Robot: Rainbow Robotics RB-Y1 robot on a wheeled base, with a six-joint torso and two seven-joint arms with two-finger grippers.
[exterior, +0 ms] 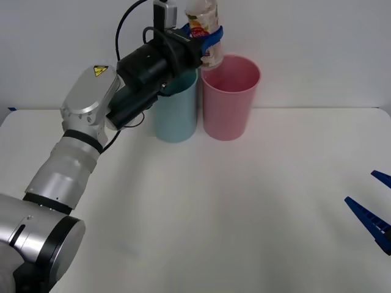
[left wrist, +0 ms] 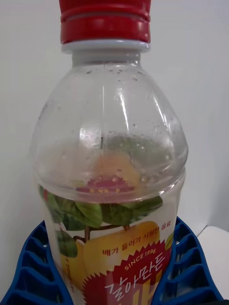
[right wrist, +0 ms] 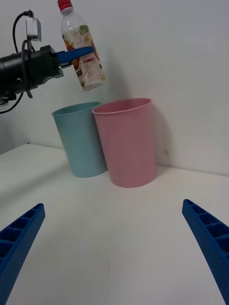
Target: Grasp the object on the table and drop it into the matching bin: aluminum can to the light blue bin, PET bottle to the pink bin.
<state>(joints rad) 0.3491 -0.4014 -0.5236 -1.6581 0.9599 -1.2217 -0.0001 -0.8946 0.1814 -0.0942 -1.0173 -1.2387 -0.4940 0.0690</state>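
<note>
- Left arm (exterior: 73, 146): silver-grey rounded shells, with black bands at the joints.
- A yellow warning sticker (exterior: 100, 71) with a black symbol sits on one silver shell.
- Its forearm and wrist (exterior: 149, 70) are matte black and blocky.
- A black cable (exterior: 125, 21) loops above the wrist to a small grey box (exterior: 164, 11).
- Left gripper (left wrist: 114, 267): 2 blue fingers (left wrist: 33, 267), ribbed with open cells.
- Right gripper (right wrist: 114, 248): 2 blue ribbed fingers (right wrist: 205, 238), tapering to points.

Red-capped PET bottle (exterior: 205, 27) tilted above pink bin (exterior: 230, 104)
</note>
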